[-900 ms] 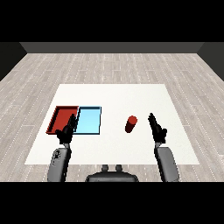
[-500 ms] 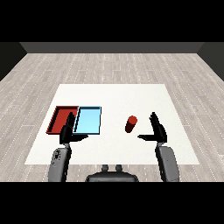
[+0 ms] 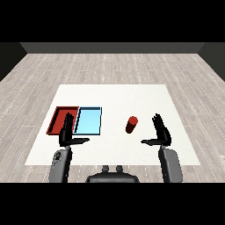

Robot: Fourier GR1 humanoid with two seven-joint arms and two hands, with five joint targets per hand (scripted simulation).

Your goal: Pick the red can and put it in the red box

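The red can [image 3: 131,125] stands upright on the white table [image 3: 114,96], right of the two trays. My right hand [image 3: 161,132] is open, fingers straight and thumb out toward the can, a short way to the can's right and slightly nearer me, not touching it. The red tray [image 3: 58,117] lies at the left with the light blue tray [image 3: 89,121] beside it. My left hand [image 3: 68,133] is open and hovers over the near edge of the trays, where they meet.
Both trays hold nothing. Bare table surface lies between the blue tray and the can. A wooden floor surrounds the table.
My right hand has opened its fingers and turned its palm toward the can, staying about where it was. The left hand has spread its thumb and stayed near the trays. The can has not moved.
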